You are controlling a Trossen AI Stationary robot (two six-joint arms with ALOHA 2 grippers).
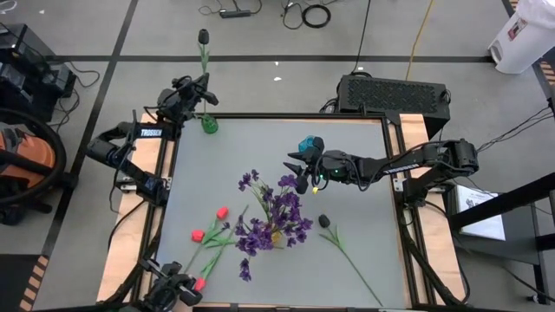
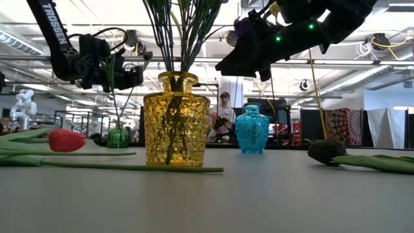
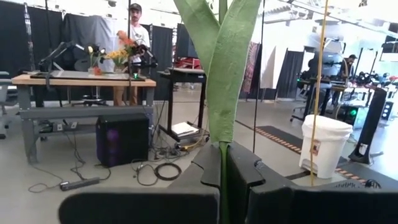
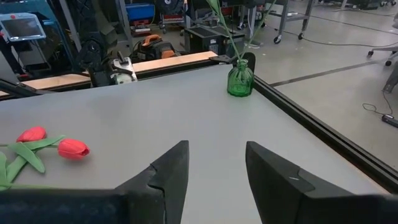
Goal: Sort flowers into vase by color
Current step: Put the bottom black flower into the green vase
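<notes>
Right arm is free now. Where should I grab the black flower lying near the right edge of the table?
Grip the black flower on its bare stem just past the leaves, coming straight down from above. It lies flat, clear of the purple flowers, with the stem running toward the near right corner. Turn the open right gripper across the stem.

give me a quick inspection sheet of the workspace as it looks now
surface: grey table top, black rim.
job's things: purple sprays in yellow vase; black-headed flower with its stem in green vase; blue vase; red tulips and another black bloom lying loose.
clutter: nothing seen on the table.
grippers: left gripper shut on black-headed flower's stem at the green vase; right gripper open, empty, raised over the table near the blue vase.
cables: loose cords on the floor.
surroundings: white bucket; person at a far bench.
</notes>
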